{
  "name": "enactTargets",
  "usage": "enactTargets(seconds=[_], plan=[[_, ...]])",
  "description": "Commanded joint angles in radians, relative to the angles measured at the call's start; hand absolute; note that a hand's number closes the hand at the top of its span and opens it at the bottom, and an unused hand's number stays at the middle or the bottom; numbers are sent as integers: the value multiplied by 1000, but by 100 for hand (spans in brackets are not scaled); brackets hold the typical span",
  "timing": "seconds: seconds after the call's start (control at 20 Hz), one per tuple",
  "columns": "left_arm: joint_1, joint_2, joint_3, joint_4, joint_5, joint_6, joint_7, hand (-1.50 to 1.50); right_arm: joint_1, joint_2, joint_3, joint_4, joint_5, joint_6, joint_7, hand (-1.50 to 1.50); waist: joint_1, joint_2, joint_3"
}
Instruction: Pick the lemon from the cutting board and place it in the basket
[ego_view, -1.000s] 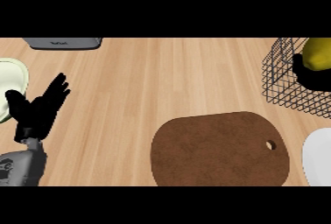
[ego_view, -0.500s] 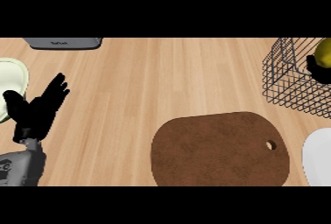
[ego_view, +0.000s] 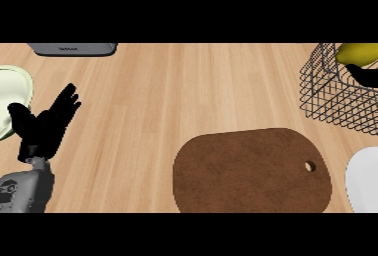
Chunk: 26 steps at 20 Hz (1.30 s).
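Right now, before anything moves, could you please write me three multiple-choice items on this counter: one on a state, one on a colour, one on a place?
1. How is the left hand?
A. shut into a fist
B. open, fingers straight, holding nothing
C. pinching a spoon

2. What colour is the cutting board?
A. dark brown
B. white
C. blue

3. Where does the lemon show?
A. on the cutting board
B. under the left hand
C. inside the outline of the wire basket

Answers:
1 B: its fingers point up near the left edge, with nothing between them.
2 A: its whole top is dark brown, with a small hole near one end.
3 C: the yellow fruit is in the right hand over the basket at the upper right, and the cutting board is bare.
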Motion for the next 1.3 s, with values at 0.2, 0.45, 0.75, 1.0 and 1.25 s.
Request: enactTargets(seconds=[0.2,0.45,0.75,1.0,1.25], plan=[[-60,17,24,105,-1,-16,-37,0,-62,-79,-18,201,-112,-16,-193,-150,-6,1,0],[2,3,6,-24,11,-14,27,0,-77,-15,-118,154,-176,-139,-91,-150,-5,-1,0],[48,6,13,-43,18,-21,22,0,-59,-176,-372,157,-425,-37,-70,-150,-18,-5,1],[-19,-19,8,-20,-11,36,20,0,83,-308,-510,248,-600,162,-160,-150,-25,-3,1],[65,-4,20,-62,14,-6,5,0,229,-476,-604,389,-697,402,-223,-150,-16,-3,1]])
